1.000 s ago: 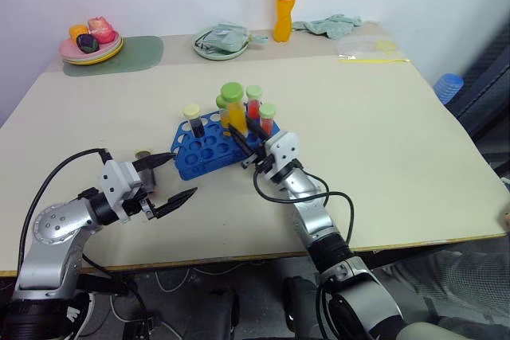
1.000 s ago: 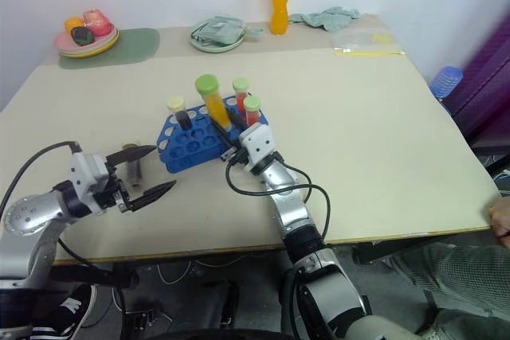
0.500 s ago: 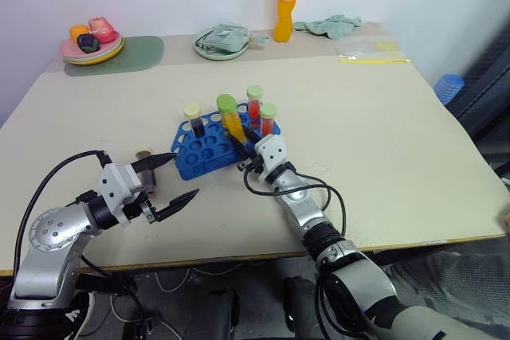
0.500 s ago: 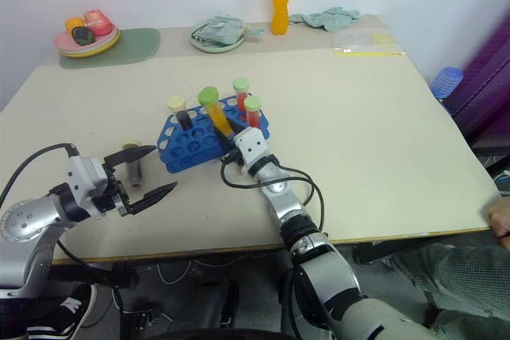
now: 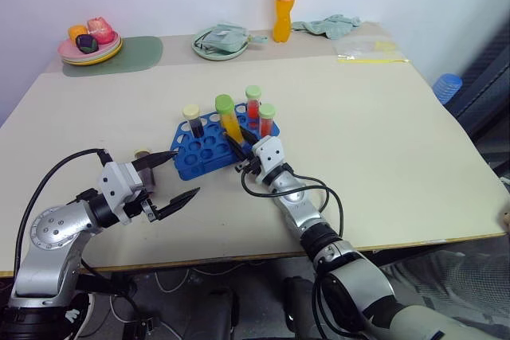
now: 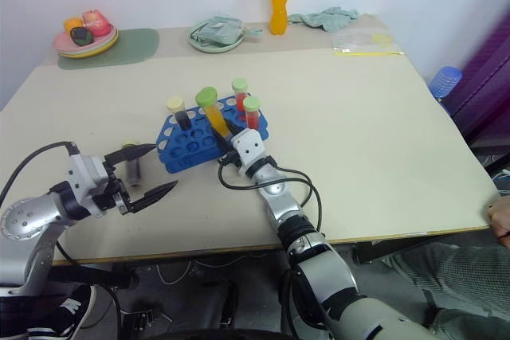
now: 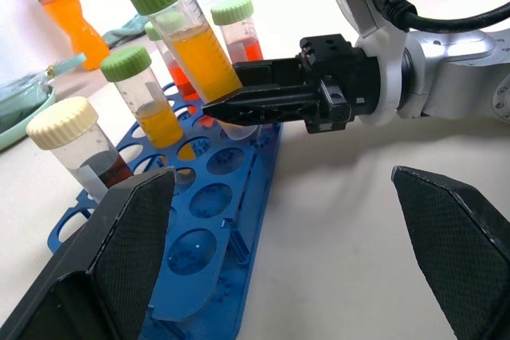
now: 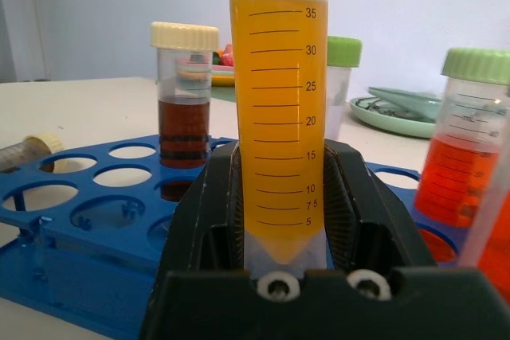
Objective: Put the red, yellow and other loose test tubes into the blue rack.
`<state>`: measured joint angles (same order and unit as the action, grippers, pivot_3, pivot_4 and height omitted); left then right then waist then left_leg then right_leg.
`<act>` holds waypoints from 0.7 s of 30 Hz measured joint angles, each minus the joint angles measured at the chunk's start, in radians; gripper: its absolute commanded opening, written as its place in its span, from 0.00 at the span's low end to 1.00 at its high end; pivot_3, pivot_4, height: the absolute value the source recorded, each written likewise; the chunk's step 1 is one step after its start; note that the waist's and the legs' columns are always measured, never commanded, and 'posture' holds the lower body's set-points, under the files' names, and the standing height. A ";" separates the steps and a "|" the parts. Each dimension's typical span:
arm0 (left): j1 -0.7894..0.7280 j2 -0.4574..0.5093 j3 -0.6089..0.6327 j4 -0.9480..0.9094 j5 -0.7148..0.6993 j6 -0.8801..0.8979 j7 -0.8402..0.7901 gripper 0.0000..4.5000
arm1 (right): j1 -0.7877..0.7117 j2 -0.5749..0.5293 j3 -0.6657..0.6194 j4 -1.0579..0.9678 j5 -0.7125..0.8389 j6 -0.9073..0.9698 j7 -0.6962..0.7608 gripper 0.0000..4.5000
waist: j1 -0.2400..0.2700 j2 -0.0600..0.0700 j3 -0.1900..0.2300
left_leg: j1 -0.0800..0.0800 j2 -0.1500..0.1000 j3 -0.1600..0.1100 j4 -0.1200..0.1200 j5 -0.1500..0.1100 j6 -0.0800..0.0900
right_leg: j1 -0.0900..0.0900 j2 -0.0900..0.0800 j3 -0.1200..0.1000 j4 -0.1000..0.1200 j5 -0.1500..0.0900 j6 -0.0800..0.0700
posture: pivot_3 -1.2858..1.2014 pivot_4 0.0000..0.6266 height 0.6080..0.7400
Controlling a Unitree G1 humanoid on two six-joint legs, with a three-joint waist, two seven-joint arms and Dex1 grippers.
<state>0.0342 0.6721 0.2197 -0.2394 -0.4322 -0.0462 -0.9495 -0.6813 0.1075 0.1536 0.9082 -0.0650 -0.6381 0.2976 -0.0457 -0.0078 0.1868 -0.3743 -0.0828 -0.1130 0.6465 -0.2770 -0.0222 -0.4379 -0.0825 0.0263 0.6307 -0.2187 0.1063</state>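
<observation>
1. Currently the right end effector (image 5: 239, 146) is clamped on the yellow test tube (image 5: 229, 118), held tilted at the blue rack's (image 5: 205, 148) right end.
2. Rack position: middle of the surface (image 5: 382, 149), toward its left half; four capped tubes stand in its rear holes, front holes vacant.
3. Left end effector (image 5: 177, 177) is spread wide, holding nothing, near the front edge, just left of the rack.
4. One loose tube (image 5: 144, 158) lies beside the left end effector.
5. Right half of the surface is bare out to its right edge, except along the back.
</observation>
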 measured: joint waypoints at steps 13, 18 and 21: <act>0.012 0.000 0.000 -0.013 0.000 0.013 0.016 1.00 | -0.046 -0.001 -0.037 0.069 0.050 0.021 0.069 0.61 | 0.000 0.000 0.000 | 0.000 0.000 0.000 0.000 0.000 0.000 | 0.000 0.000 0.000 0.000 0.000 -0.001 | 0.52 0.24 1.00; 0.010 0.000 -0.001 -0.013 0.006 0.017 0.017 1.00 | -0.019 -0.002 -0.046 0.033 0.088 0.022 0.144 0.99 | -0.001 0.000 0.000 | 0.000 0.001 0.000 0.000 0.000 0.000 | 0.000 0.001 0.000 0.000 0.000 -0.001 | 0.52 0.24 1.00; 0.008 0.000 -0.001 -0.013 0.006 0.021 0.020 1.00 | 0.035 -0.024 -0.035 -0.061 0.079 0.026 0.159 0.99 | 0.002 0.000 0.000 | 0.000 0.001 0.000 0.000 0.000 0.000 | 0.000 0.001 0.000 0.000 0.000 -0.001 | 0.52 0.24 1.00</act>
<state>0.0419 0.6721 0.2186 -0.2520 -0.4257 -0.0252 -0.9295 -0.6462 0.0835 0.1183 0.8472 0.0136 -0.6117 0.4562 -0.0439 -0.0078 0.1868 -0.3740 -0.0821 -0.1130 0.6465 -0.2769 -0.0225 -0.4375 -0.0819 0.0263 0.6305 -0.2183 0.1057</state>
